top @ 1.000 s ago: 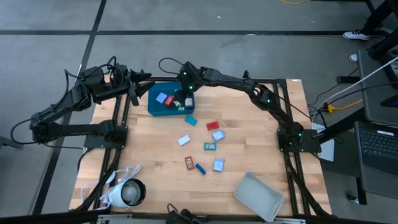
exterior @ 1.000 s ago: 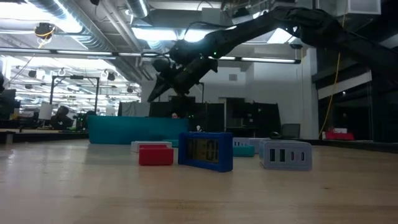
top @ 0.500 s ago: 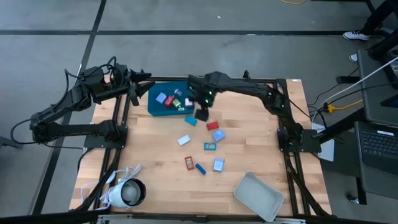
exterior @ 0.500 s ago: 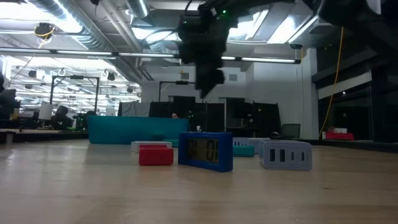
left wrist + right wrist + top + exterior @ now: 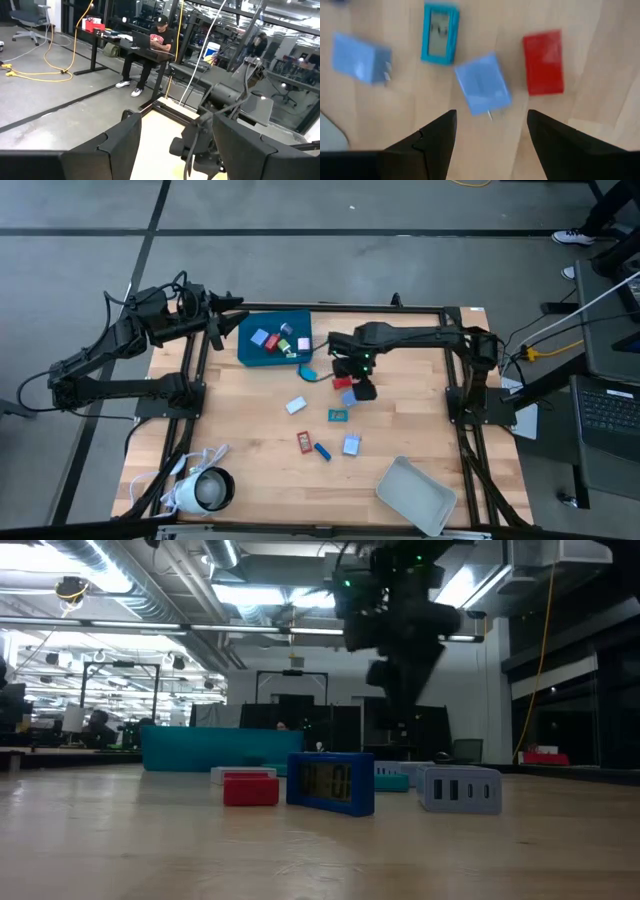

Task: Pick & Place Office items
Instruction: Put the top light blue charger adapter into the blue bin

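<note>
Several small office items lie on the wooden table: a red block (image 5: 342, 381), a light blue block (image 5: 482, 90), a teal clock-like piece (image 5: 338, 416), a light blue piece (image 5: 307, 373), a white one (image 5: 296, 406), and others nearer the front (image 5: 322, 450). More pieces lie in the teal tray (image 5: 262, 356) at the far edge. My right gripper (image 5: 358, 388) hangs open above the table, pointing down over the light blue block, with the red block (image 5: 543, 61) beside it. My left gripper (image 5: 228, 315) waits open, held level over the table's far left part.
A grey tray (image 5: 415, 495) sits at the near right corner. A white round corded device (image 5: 203, 490) lies at the near left. In the low view a blue clock (image 5: 330, 782), a red block (image 5: 250, 788) and a grey-blue adapter (image 5: 460, 788) stand in front of the teal tray (image 5: 220, 750).
My right gripper has swung from above the teal tray toward the table's right and near edge, stopping over the red and light blue blocks. On the way it turned and tipped until its fingers point down. The pieces on the table have kept their places.
</note>
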Robot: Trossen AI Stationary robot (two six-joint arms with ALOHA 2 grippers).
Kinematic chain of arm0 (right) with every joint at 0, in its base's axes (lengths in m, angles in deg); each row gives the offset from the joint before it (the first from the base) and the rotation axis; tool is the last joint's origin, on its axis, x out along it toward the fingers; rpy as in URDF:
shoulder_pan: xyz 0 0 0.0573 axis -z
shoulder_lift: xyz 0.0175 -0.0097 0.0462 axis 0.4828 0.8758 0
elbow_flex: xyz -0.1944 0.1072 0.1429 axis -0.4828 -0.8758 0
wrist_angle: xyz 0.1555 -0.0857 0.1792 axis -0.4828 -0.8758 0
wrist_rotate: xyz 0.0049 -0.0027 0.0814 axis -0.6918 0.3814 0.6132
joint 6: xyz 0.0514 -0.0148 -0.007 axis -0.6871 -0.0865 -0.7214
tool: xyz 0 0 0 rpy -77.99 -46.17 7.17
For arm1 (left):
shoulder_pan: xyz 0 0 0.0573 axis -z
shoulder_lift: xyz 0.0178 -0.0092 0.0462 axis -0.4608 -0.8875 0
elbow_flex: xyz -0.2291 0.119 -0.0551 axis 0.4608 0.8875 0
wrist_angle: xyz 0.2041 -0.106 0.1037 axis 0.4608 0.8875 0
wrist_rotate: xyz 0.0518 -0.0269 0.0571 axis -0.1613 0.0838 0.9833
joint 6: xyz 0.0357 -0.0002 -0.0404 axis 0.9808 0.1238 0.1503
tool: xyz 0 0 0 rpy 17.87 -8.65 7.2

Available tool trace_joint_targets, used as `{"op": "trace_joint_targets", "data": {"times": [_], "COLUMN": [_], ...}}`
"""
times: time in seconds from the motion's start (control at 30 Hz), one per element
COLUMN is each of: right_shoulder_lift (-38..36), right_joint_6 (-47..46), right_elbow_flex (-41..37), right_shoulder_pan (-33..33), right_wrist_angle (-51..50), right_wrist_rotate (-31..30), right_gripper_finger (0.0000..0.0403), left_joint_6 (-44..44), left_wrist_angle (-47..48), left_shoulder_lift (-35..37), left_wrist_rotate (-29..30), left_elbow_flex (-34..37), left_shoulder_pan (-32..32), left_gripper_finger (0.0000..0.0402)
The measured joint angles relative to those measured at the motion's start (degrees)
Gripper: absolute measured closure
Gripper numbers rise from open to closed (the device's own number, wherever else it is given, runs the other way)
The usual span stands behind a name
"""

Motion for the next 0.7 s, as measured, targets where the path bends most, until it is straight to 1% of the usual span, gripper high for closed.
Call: {"op": "trace_joint_targets", "data": {"times": [0.17,0.27,0.4,0.5,0.7], "right_shoulder_lift": [0.8,0.7,0.9,2.0,4.8], "right_joint_6": [5.9,6.4,7.7,7.6,7.5], "right_elbow_flex": [-1.3,-1.2,-1.3,-2.2,-4.1], "right_shoulder_pan": [-0.2,-0.2,-0.6,-1.3,-3.6], "right_wrist_angle": [-0.6,2.2,2.2,2.5,3.5], "right_wrist_rotate": [-3.2,-3.3,-1.9,0.2,0.2], "right_gripper_finger": [0.0156,0.0156,0.0152,0.0138,0.0101], "left_joint_6": [-0.7,-0.8,-1.2,-1.3,-1.7], "left_wrist_angle": [0.0,0.0,0.1,0.2,0.9], "left_shoulder_lift": [0.0,0.0,0.0,-0.1,-0.4], "left_wrist_rotate": [0.0,0.0,0.0,0.0,0.8], "left_elbow_flex": [0.0,0.0,0.0,0.0,0.0], "left_shoulder_pan": [0.0,0.0,0.0,0.0,0.0], "left_gripper_finger": [0.0162,0.0162,0.0162,0.0162,0.0162]}}
